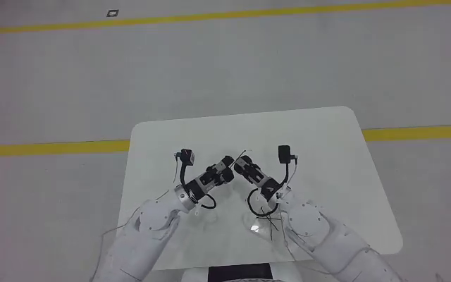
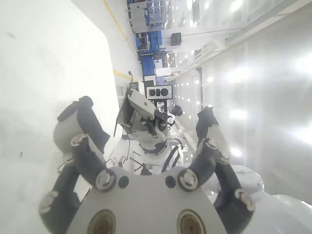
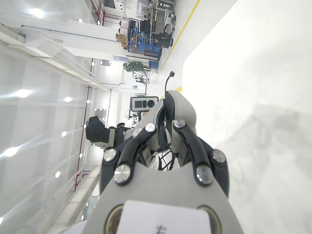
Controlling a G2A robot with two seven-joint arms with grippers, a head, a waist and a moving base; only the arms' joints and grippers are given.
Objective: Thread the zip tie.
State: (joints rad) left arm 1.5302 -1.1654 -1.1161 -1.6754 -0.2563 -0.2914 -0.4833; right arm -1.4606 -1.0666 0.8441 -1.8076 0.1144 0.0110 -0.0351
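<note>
The white tabletop [image 1: 324, 141] carries loose black ties [image 1: 268, 224] near its front edge. Above it the left end effector [image 1: 227, 169] and right end effector [image 1: 242, 165] sit close together, tip to tip. From the left wrist, its fingers [image 2: 82, 113] are spread wide and empty. From the right wrist, that end effector is clamped on the zip tie [image 3: 167, 83], whose head pokes out past the fingertips.

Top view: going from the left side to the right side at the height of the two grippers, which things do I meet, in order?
Left arm's wrist camera → left gripper, open → right gripper, shut on the zip tie → right arm's wrist camera.
</note>
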